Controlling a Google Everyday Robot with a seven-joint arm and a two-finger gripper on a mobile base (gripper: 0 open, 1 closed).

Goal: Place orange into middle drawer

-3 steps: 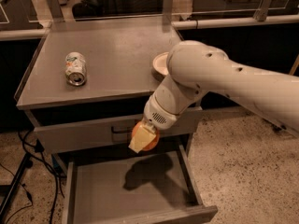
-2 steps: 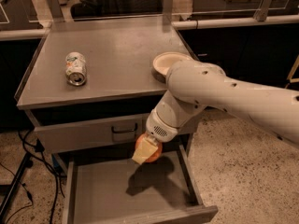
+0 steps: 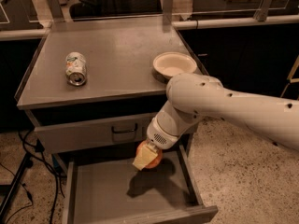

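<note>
The claw (image 3: 145,158), gripping the orange (image 3: 157,158), hangs above the open drawer (image 3: 98,195); next it should lower and let go.

Dim warm overhead light; end effector (image 3: 145,159), gripping orange (image 3: 157,158) over middle drawer (image 3: 100,191), casts dark shadow inside

No legible text on can (image 3: 76,68)

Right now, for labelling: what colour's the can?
Can: white and green, camera view; gripper holds orange above drawer.
</note>
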